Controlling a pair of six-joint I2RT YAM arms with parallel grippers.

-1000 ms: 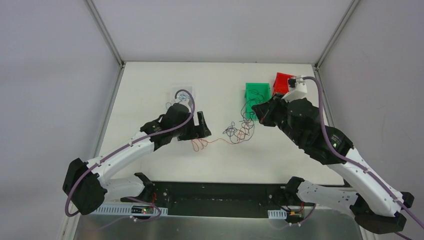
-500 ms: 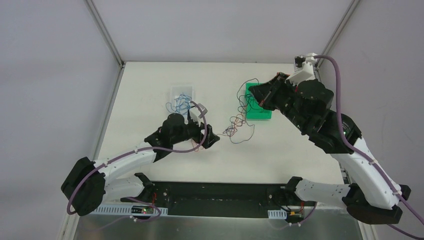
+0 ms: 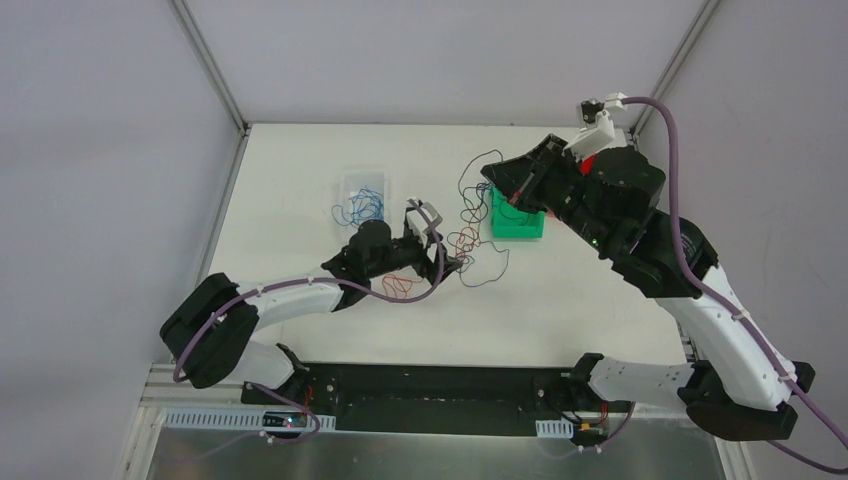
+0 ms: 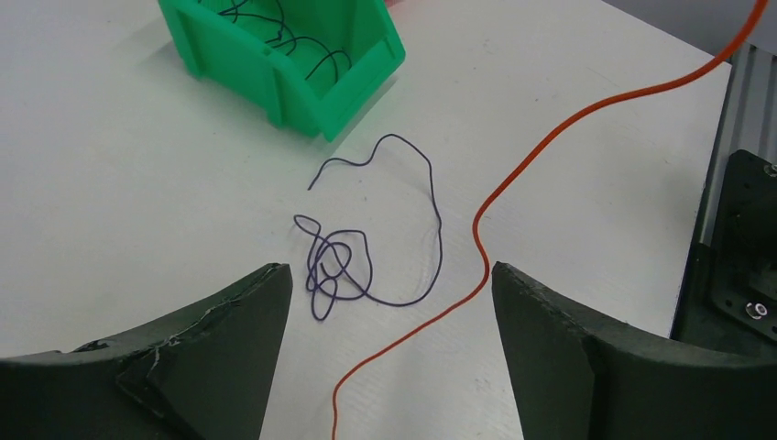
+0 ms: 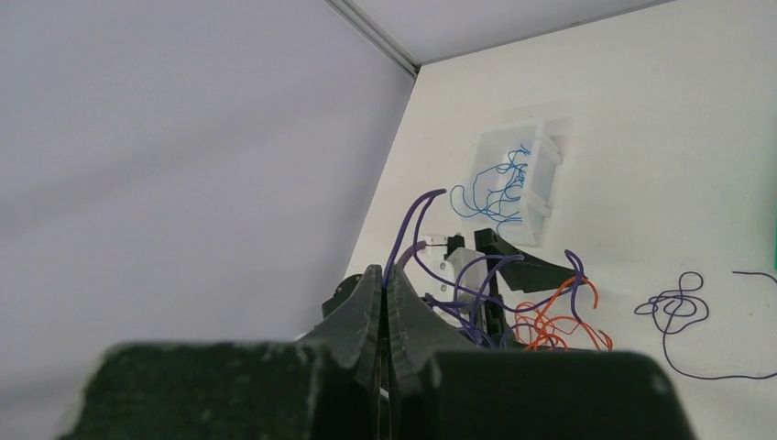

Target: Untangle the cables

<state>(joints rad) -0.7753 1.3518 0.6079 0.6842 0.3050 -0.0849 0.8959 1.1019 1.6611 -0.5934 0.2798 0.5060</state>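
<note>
Mid-frame, the left claw [image 4: 389, 293] stands open astride a thin red wire [image 4: 478, 229] beside a curled dark-purple wire [image 4: 366, 275] on the white tabletop [image 4: 137, 202], poised to pin it, while farther, upper right, the shut right claw [image 5: 385, 275] seemingly pinches purple strands [image 5: 412, 215] high beside the green plastic bin [image 3: 515, 228].
</note>
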